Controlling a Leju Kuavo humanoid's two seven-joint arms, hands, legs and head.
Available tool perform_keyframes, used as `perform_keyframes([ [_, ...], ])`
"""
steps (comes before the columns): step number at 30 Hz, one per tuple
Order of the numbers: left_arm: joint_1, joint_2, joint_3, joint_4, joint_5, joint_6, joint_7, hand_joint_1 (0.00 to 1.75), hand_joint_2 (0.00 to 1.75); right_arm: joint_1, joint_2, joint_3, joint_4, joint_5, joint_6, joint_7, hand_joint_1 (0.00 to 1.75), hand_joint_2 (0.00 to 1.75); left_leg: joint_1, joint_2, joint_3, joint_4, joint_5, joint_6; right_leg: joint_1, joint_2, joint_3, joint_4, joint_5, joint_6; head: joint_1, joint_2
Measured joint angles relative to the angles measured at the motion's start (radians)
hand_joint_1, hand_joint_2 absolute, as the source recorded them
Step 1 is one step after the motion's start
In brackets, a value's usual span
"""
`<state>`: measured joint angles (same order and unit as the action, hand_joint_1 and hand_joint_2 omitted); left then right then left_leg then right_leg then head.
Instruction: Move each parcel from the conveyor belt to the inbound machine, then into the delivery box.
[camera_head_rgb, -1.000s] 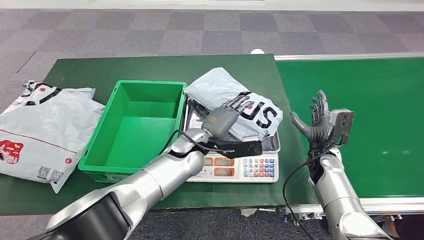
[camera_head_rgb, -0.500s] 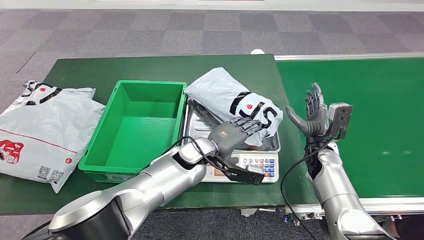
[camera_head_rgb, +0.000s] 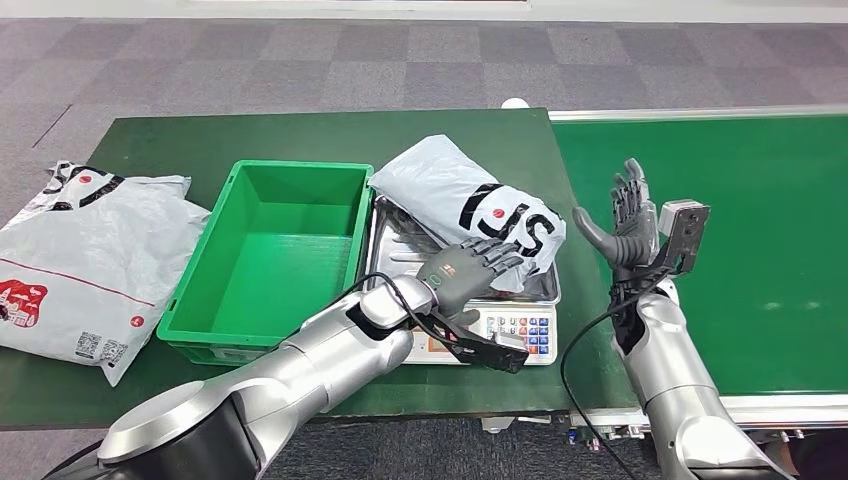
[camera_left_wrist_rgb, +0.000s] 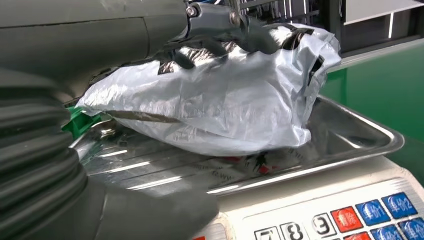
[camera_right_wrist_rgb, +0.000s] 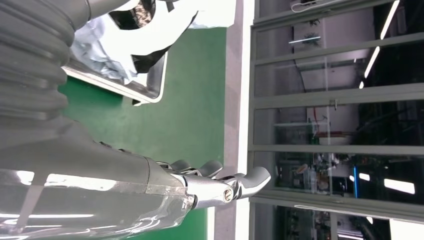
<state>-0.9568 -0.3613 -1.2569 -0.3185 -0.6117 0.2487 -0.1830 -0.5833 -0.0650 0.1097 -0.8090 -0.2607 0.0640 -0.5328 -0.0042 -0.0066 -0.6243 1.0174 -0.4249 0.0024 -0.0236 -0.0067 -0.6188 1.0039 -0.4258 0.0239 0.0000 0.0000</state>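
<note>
left hand (camera_head_rgb: 462, 272) fingers rest on bag (camera_head_rgb: 470, 205), grip unclear | bag on scale (camera_head_rgb: 500, 330) tray | right hand (camera_head_rgb: 622, 225) at 3 o'clock, fingers apart

Left hand (camera_head_rgb: 462, 272) covers the near edge of the grey parcel (camera_head_rgb: 470, 205); whether its fingers actually press or grip the bag cannot be told. In the left wrist view the hand's cover hides much of the steel tray (camera_left_wrist_rgb: 350, 137). Scale (camera_head_rgb: 500, 335) display is masked by the wrist camera. Print on the parcel is partly folded under, "JS" readable. White bag (camera_head_rgb: 70, 260) is cut off by the left edge.
</note>
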Motion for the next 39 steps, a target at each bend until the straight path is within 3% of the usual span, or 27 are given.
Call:
perform_keyframes([
  [1,0.000,0.000,0.001,-0.001,0.007,0.009,-0.001,0.29,1.75,-0.002,0.000,0.003,-0.002,0.001,0.000,0.004,0.00,1.75,0.000,0.000,0.000,0.000,0.000,0.000,0.000,0.000,0.000,0.000,0.000,0.000,0.000,0.000],
  [2,0.000,0.000,0.004,-0.001,0.019,0.024,-0.003,0.00,1.75,-0.003,0.001,0.007,-0.004,0.003,-0.001,0.007,0.00,1.75,0.000,0.000,0.000,0.000,0.000,0.000,0.000,0.000,0.000,0.000,0.000,0.000,0.000,0.000],
  [5,0.001,0.000,0.042,-0.002,0.115,0.090,-0.036,0.00,1.75,-0.011,0.004,0.017,-0.005,0.013,-0.011,0.020,0.00,1.75,0.000,0.000,0.000,0.000,0.000,0.000,0.000,0.000,0.000,0.000,0.000,0.000,0.000,0.000],
  [9,0.006,0.000,0.180,-0.006,0.278,0.126,-0.132,0.00,1.75,-0.021,0.005,0.029,-0.003,0.028,-0.037,0.029,0.00,1.75,0.000,0.000,0.000,0.000,0.000,0.000,0.000,0.000,0.000,0.000,0.000,0.000,0.000,0.000],
  [13,0.020,0.001,0.319,-0.019,0.406,0.089,-0.215,0.00,1.75,-0.015,0.003,0.030,-0.003,0.069,-0.076,0.028,0.00,1.75,0.000,0.000,0.000,0.000,0.000,0.000,0.000,0.000,0.000,0.000,0.000,0.000,0.000,0.000],
  [19,0.035,0.002,0.479,-0.054,0.625,-0.031,-0.288,0.00,1.75,0.039,-0.011,0.030,-0.023,0.250,-0.193,0.025,0.00,1.75,0.000,0.000,0.000,0.000,0.000,0.000,0.000,0.000,0.000,0.000,0.000,0.000,0.000,0.000],
  [24,0.045,0.004,0.563,-0.069,0.704,-0.111,-0.306,0.00,1.75,0.038,-0.042,0.029,-0.004,0.327,-0.204,0.098,0.00,1.75,0.000,0.000,0.000,0.000,0.000,0.000,0.000,0.000,0.000,0.000,0.000,0.000,0.000,0.000],
  [31,0.065,0.006,0.641,-0.075,0.732,-0.175,-0.301,0.00,1.75,-0.070,-0.116,0.029,0.175,0.445,-0.132,0.221,0.00,1.75,0.000,-0.001,0.000,0.000,0.000,0.001,0.000,-0.001,0.000,0.000,0.000,0.000,0.000,0.000],
  [36,0.071,0.006,0.656,-0.076,0.757,-0.188,-0.299,0.00,1.75,-0.141,-0.152,0.029,0.288,0.496,-0.069,0.235,0.00,1.75,0.000,-0.001,0.000,0.000,0.000,0.000,0.000,-0.001,0.000,0.000,0.000,0.000,0.000,0.000],
  [39,0.072,0.006,0.656,-0.076,0.776,-0.191,-0.298,0.00,1.75,-0.169,-0.161,0.029,0.320,0.495,-0.034,0.203,0.00,1.75,0.000,-0.001,0.000,0.000,0.000,0.000,0.000,-0.001,0.000,0.000,0.000,0.000,0.000,0.000],
])
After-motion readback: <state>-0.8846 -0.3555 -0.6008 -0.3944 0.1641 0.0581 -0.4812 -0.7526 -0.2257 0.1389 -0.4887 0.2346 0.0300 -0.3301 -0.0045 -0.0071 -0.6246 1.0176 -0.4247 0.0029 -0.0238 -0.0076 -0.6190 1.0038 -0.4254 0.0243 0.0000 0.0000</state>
